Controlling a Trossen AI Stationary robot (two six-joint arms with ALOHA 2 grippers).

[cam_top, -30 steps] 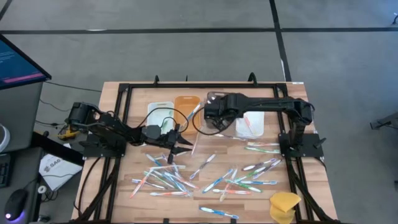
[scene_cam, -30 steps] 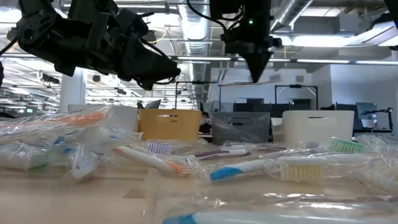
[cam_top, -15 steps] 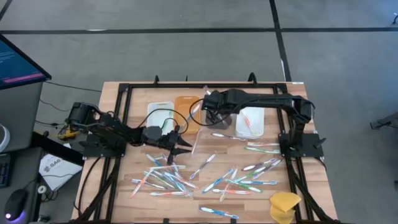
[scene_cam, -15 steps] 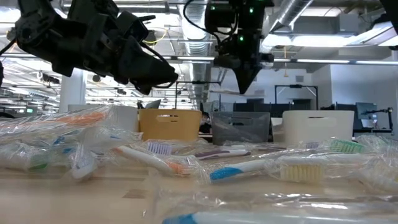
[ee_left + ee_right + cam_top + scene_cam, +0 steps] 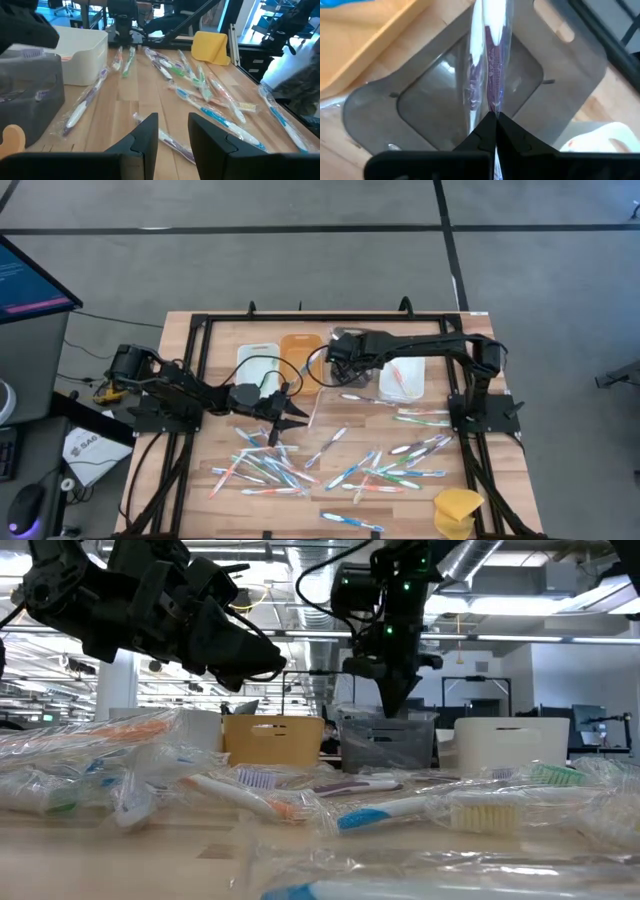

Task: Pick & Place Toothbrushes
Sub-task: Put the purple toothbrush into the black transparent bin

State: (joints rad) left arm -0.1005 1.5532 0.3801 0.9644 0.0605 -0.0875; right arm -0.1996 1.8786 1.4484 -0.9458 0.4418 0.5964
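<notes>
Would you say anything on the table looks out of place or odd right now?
Only the yellow lump at the table's near right corner: it is the one thing there that is neither bin nor toothbrush. The wrapped toothbrushes lie scattered, awaiting sorting.

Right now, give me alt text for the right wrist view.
The right pincer, shut, holds a purple toothbrush in a clear plastic wrapper directly above a grey rectangular plastic bin. An orange bin's edge and a white bin's corner flank it.

We cannot see the wrapped toothbrush [image 5: 487,75] bristle end: hidden at the fingers above the grey bin [image 5: 445,107]; handle in view up to the frame edge.
</notes>
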